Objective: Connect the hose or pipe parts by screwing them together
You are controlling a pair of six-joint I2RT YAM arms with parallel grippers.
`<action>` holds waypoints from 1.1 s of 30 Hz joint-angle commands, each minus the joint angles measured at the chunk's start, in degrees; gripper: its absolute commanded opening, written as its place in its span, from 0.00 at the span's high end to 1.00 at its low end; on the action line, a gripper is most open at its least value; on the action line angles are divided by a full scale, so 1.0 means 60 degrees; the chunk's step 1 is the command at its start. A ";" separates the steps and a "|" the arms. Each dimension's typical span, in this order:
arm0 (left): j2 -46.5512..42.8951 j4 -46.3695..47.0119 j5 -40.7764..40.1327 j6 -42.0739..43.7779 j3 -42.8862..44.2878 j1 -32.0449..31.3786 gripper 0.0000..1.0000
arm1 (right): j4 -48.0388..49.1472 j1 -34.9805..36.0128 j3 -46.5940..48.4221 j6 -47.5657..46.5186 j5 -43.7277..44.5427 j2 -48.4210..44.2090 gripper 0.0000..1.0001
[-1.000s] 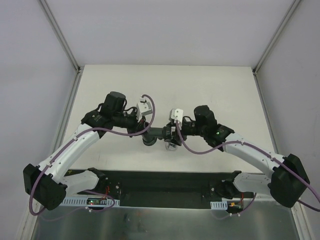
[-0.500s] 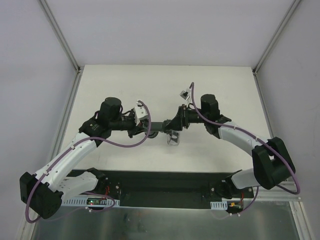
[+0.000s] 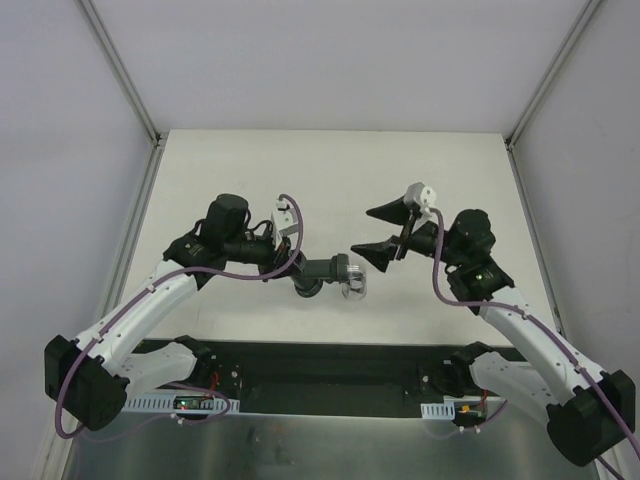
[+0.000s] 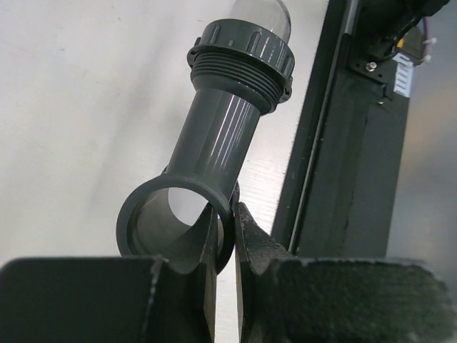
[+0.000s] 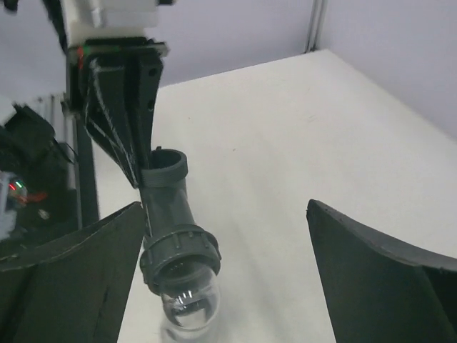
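Note:
The dark grey pipe fitting (image 3: pixel 322 269) hangs above the table near the middle. My left gripper (image 3: pixel 298 262) is shut on it. In the left wrist view, my left gripper (image 4: pixel 227 214) pinches the wall of the fitting's round socket (image 4: pixel 143 214). Its tube (image 4: pixel 218 139) runs up to a threaded collar (image 4: pixel 243 61). The clear connector (image 4: pixel 261 14) sits in that collar and shows as a clear dome (image 5: pixel 187 300) below the fitting (image 5: pixel 168 207). My right gripper (image 3: pixel 365 232) stands wide open just right of the connector (image 3: pixel 352 286), touching nothing; its fingers (image 5: pixel 68 286) are clear of the collar.
A black rail (image 3: pixel 330 365) runs along the table's near edge, to the right of the fitting in the left wrist view (image 4: pixel 343 179). White walls with metal posts (image 3: pixel 125 75) close in the pale table (image 3: pixel 330 170) on three sides.
My right gripper has let go of the fitting's end, opened wide and drawn back to the right. The left gripper still holds the fitting, which now sits slightly lower.

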 commanded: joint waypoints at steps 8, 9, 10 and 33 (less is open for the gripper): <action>0.0252 -0.0707 0.1549 -0.1717 0.1268 0.0140 1.00 | -0.4250 0.2998 0.0369 -0.9933 0.1857 -0.1822 0.03; 0.0252 -0.0750 0.1709 -0.1732 0.1356 0.0154 1.00 | -0.4818 0.3304 0.0486 -1.0154 0.2149 -0.1735 0.03; 0.0281 -0.0794 0.2001 -0.1718 0.1400 0.0184 1.00 | -0.5070 0.3423 0.0676 -1.0345 0.2312 -0.1662 0.03; 0.0150 -0.0531 0.1213 0.0815 0.1342 0.0096 1.00 | -0.3727 0.3999 0.0927 -0.6193 0.2626 0.0637 0.67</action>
